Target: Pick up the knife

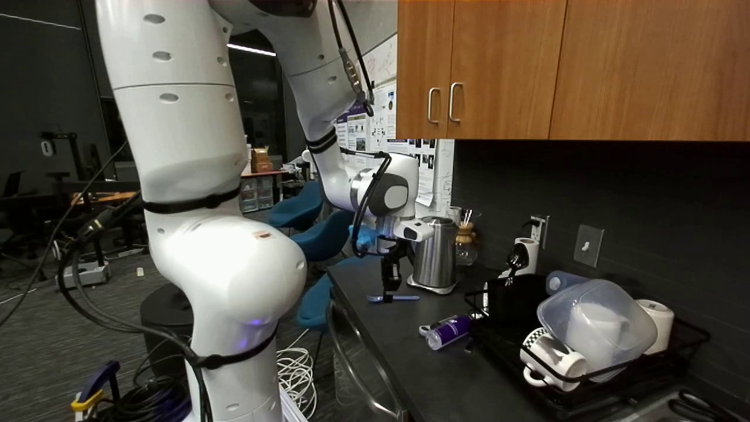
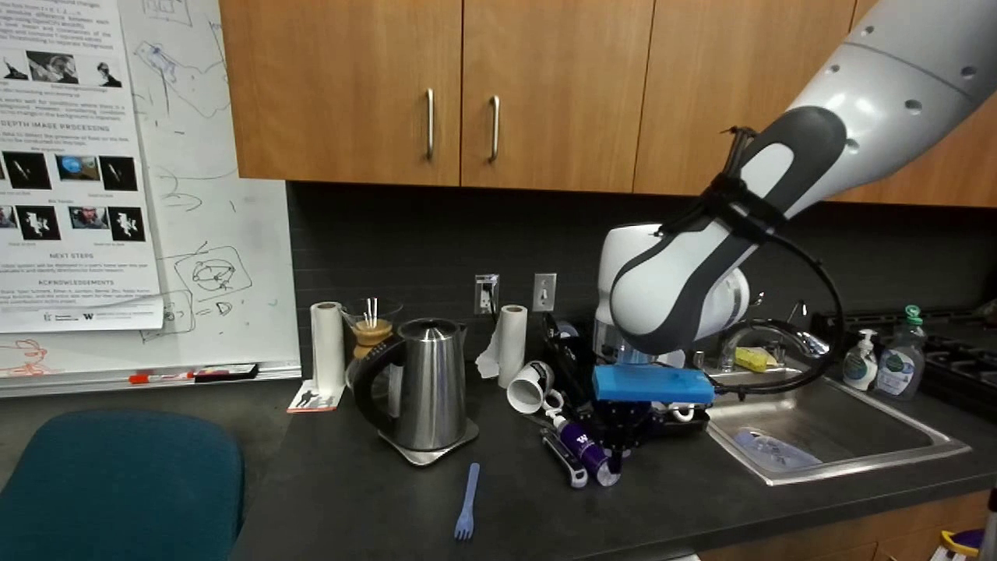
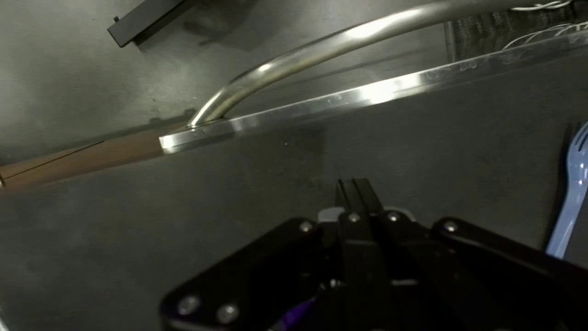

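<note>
A grey and black tool shaped like a utility knife (image 2: 564, 458) lies on the counter against a purple bottle; its pale end also shows in an exterior view (image 1: 424, 330). It is hidden in the wrist view. A slim blue utensil (image 2: 468, 502) lies apart from it; its end has tines, like a fork. It also shows in an exterior view (image 1: 394, 298) and at the right edge of the wrist view (image 3: 572, 193). My gripper (image 3: 353, 181) points down over the counter, fingers together, nothing visible between them. It shows in both exterior views (image 1: 388, 298) (image 2: 615, 466).
The purple bottle (image 2: 583, 444) lies on its side; a bit shows behind my fingers in the wrist view (image 3: 296, 315). A steel kettle (image 2: 431, 386) stands near the blue utensil. A dish rack (image 1: 545, 375) and a sink (image 2: 841, 471) are farther along. The counter's metal edge (image 3: 321, 105) is close.
</note>
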